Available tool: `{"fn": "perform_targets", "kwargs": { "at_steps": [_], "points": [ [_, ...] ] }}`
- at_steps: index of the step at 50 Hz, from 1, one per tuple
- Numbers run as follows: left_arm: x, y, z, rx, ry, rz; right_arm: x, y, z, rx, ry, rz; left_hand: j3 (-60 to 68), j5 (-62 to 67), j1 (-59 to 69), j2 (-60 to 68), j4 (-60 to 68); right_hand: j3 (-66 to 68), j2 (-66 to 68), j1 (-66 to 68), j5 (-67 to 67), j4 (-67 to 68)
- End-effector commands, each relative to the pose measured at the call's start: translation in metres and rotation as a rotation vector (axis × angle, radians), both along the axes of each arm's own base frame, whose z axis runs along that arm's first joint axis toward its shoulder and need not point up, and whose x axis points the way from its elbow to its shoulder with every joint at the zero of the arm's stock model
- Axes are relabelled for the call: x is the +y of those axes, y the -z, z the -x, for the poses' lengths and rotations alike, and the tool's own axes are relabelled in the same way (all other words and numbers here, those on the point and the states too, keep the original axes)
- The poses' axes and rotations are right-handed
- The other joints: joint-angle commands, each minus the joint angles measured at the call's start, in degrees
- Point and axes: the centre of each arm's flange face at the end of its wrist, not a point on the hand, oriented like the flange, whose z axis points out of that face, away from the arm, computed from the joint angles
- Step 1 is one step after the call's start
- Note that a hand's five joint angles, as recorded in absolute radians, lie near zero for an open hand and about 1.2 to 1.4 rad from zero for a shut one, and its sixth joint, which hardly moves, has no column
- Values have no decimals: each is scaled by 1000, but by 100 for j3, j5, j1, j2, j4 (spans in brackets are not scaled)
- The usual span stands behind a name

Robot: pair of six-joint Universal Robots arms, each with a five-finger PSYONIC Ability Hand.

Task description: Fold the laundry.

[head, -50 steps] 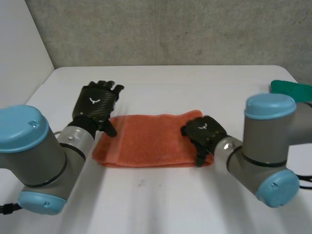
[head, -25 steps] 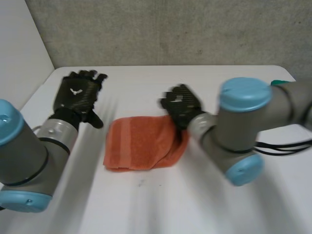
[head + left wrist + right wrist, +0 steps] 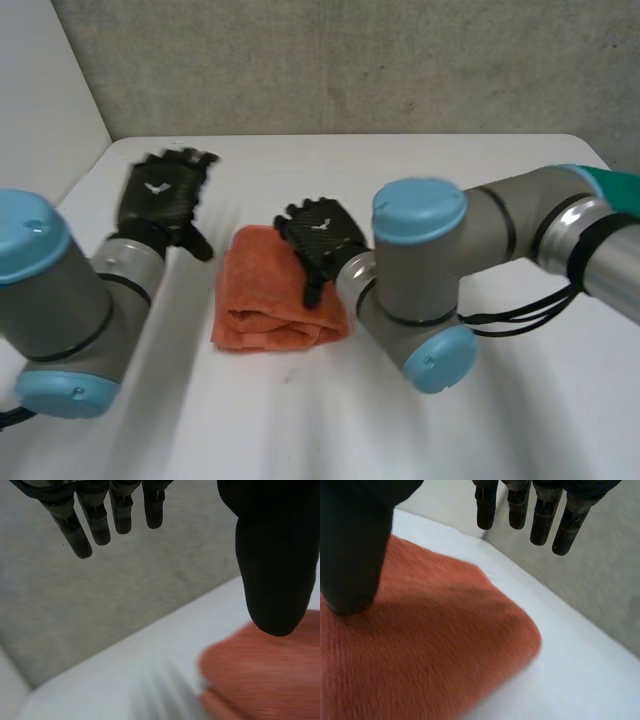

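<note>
An orange cloth (image 3: 262, 300) is found lying on the white worktop (image 3: 420, 180), slightly left of centre, gathered into a compact folded bundle with layered edges seen along its near side. The right hand (image 3: 322, 238) is positioned over the right part of the cloth, the right arm (image 3: 440, 270) being reached across from the right. In the right wrist view the fingers (image 3: 542, 520) of that hand are seen straight and released, with the thumb (image 3: 352, 545) held above the orange cloth (image 3: 420, 645); nothing is grasped, and contact between the thumb and the fabric cannot be determined. A rounded corner of the cloth is noted beneath the fingertips, with bare worktop beyond it. The left hand (image 3: 160, 200) is held to the left of the cloth, just beside its far left corner and apart from it. In the left wrist view its fingers (image 3: 95, 525) are seen extended and released, nothing being held, and the cloth (image 3: 265, 670) is observed below the thumb (image 3: 275, 555). A green object (image 3: 612, 184) is noted at the far right edge of the worktop, well apart from the cloth. A grey wall (image 3: 350, 60) is recorded behind the worktop.
</note>
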Motion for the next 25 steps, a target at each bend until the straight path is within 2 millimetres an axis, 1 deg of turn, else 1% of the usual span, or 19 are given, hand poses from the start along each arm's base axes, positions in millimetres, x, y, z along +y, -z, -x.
{"fn": "perform_targets", "kwargs": {
  "at_steps": [1,5,9,14,15,16,18,22,25],
  "points": [
    [18,32,38,-23,216,-160,-7,5,8,-6,13,-119,-13,-73,98,23,39,-225,-246,-158,-365,-333],
    [17,45,43,-50,242,-238,-8,10,5,-47,0,-181,4,-56,115,39,56,-225,-246,-158,-365,-333],
    [10,56,44,-78,214,-293,-14,12,8,-59,1,-216,239,179,350,274,290,-225,-246,-158,-365,-333],
    [-1,56,32,-116,108,-330,-18,20,6,-39,4,-245,257,196,367,292,308,-225,-246,-158,-365,-333],
    [-5,55,26,-125,63,-340,-19,22,6,-31,3,-256,257,196,367,292,308,-225,-246,-158,-365,-333],
    [-7,55,24,-131,44,-345,-19,23,5,-27,4,-261,257,196,367,292,308,-225,-246,-158,-365,-333],
    [-9,60,19,-146,9,-369,-21,26,4,-19,6,-267,257,196,367,292,308,-225,-246,-158,-365,-333],
    [-7,67,17,-161,-1,-394,-23,34,4,-1,12,-278,240,180,350,275,291,-225,-246,-158,-365,-333],
    [-5,69,17,-165,-1,-399,-24,37,4,6,14,-278,223,163,333,258,274,-225,-246,-158,-365,-333]
  ]
}}
